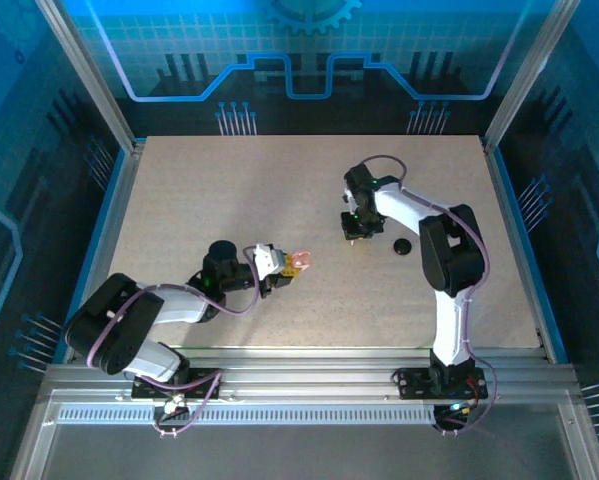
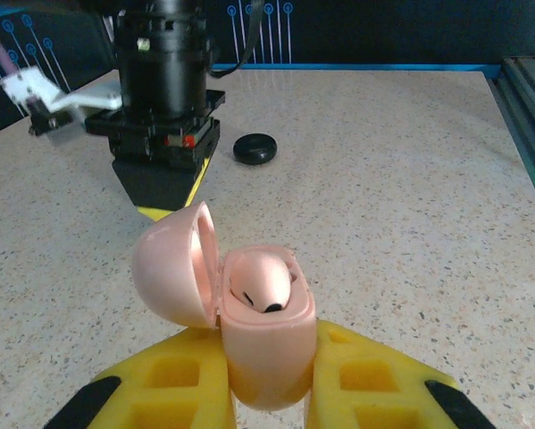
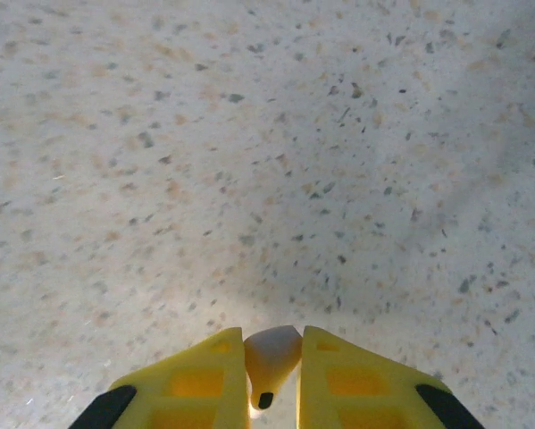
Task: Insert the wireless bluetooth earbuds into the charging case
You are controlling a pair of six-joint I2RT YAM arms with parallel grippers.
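My left gripper (image 2: 267, 375) is shut on the pale pink charging case (image 2: 265, 335), held above the table with its lid (image 2: 171, 264) hinged open to the left. One pink earbud (image 2: 263, 288) sits inside the case. From above, the case (image 1: 299, 262) shows at the left gripper (image 1: 291, 268) tip, left of centre. My right gripper (image 3: 273, 375) is shut on a second pale earbud (image 3: 271, 353), close over the speckled table. In the top view the right gripper (image 1: 353, 236) points down at mid-table, well to the right of the case.
A small black round disc (image 1: 402, 246) lies on the table just right of the right gripper, also seen as the disc (image 2: 254, 148) beyond the case. The right arm's wrist (image 2: 164, 116) stands ahead of the case. Blue walls ring the speckled table (image 1: 229, 190).
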